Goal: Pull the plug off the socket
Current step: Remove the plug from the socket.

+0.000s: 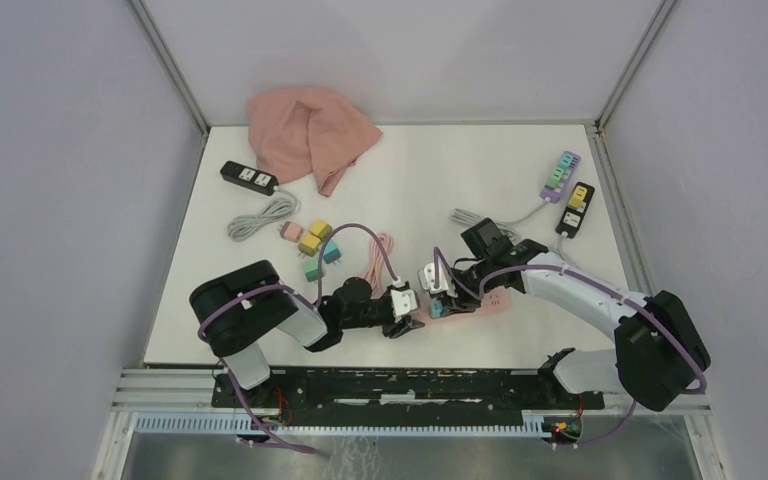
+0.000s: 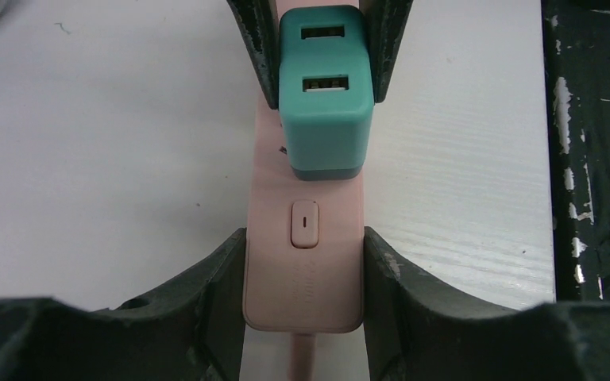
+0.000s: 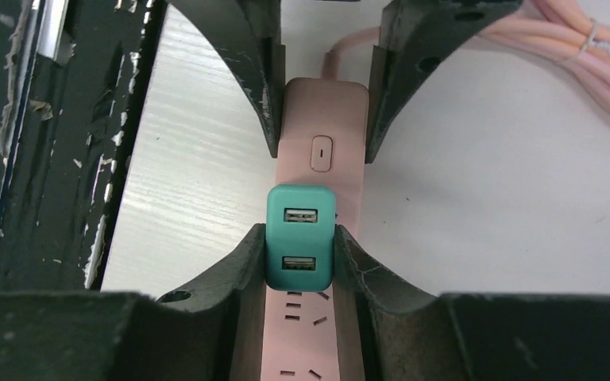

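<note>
Teal USB charger (image 3: 300,214) in your right pincer (image 3: 300,238) stands off the pink power strip (image 2: 304,294) your left pincer (image 2: 304,238) clamps.

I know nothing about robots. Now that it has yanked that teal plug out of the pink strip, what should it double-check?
1. Right gripper clamps the teal plug on both sides: ok.
2. Left gripper grips the pink power strip beside its switch, to hold it down: ok.
3. Plug out of its socket, already pulled: ok.
4. The strip's cord leaves the far end, clear of the plug: ok.
5. Switch turned off: cannot tell.
</note>
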`<action>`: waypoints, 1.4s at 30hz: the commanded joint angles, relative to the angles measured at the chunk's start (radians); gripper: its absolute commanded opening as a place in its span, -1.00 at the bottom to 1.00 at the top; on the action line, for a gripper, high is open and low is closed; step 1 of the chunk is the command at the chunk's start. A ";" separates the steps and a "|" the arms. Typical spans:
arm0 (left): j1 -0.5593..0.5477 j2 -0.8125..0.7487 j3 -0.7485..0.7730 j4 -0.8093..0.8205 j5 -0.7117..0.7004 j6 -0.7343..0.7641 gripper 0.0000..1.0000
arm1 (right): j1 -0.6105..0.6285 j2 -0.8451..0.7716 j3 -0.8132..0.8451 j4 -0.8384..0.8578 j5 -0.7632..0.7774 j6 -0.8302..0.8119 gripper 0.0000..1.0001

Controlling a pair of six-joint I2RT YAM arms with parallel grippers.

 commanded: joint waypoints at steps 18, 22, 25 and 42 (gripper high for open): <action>-0.001 0.038 0.011 -0.042 0.016 0.028 -0.94 | -0.098 -0.014 0.065 0.007 -0.157 0.149 -1.00; 0.000 0.045 0.017 -0.041 0.032 0.028 -0.94 | -0.095 -0.048 0.047 -0.264 -0.249 -0.286 -1.00; 0.000 0.049 0.023 -0.041 0.039 0.019 -0.94 | -0.034 -0.044 0.042 -0.268 -0.292 -0.281 -1.00; 0.010 0.050 0.033 -0.086 0.070 0.000 -0.94 | -0.110 -0.028 0.101 -0.110 -0.207 0.006 -1.00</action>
